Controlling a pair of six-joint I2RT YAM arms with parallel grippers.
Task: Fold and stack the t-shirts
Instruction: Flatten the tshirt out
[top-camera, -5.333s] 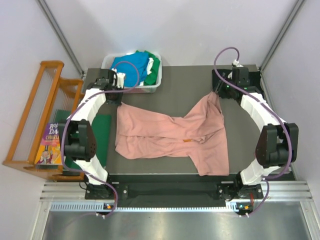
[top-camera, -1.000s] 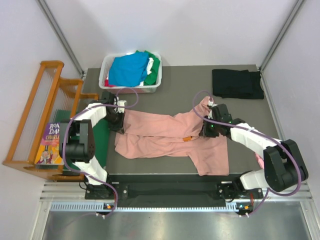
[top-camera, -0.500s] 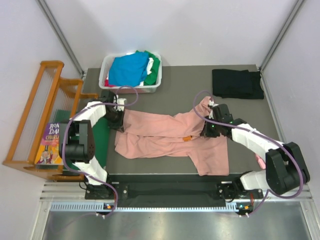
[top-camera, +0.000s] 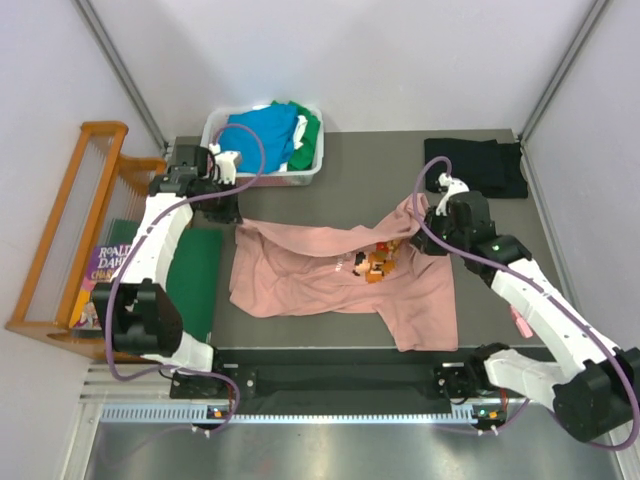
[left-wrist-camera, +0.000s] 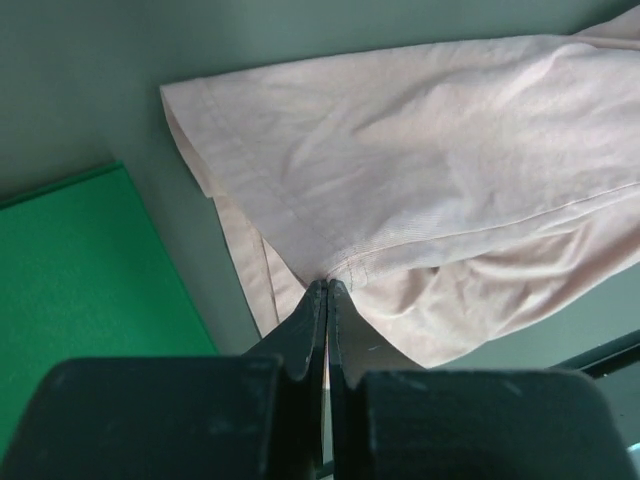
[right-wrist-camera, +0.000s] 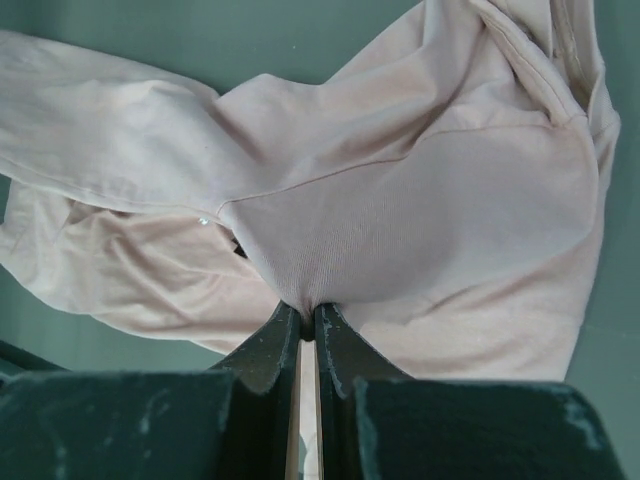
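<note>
A dusty-pink t-shirt (top-camera: 310, 272) lies spread across the dark table, its orange-brown chest print (top-camera: 375, 262) facing up. My left gripper (top-camera: 236, 214) is shut on a seam at the shirt's left edge; the left wrist view shows the closed left gripper (left-wrist-camera: 327, 285) pinching the pink cloth (left-wrist-camera: 420, 180). My right gripper (top-camera: 420, 222) is shut on a raised bunch of fabric at the shirt's upper right; in the right wrist view the right gripper (right-wrist-camera: 308, 312) holds stretched pink cloth (right-wrist-camera: 400, 200). A folded black t-shirt (top-camera: 475, 166) lies at the back right.
A white basket (top-camera: 282, 178) at the back left holds a bright blue t-shirt (top-camera: 262, 136) and a green one (top-camera: 311, 130). A flat green board (top-camera: 196, 272) lies left of the pink shirt, also the green board (left-wrist-camera: 80, 270). A wooden rack (top-camera: 70, 230) and a book stand beyond the table's left edge.
My right gripper has closed on the cloth. Both arms have risen and drawn back toward the far side, pulling the shirt's upper layer open so the chest print now shows.
</note>
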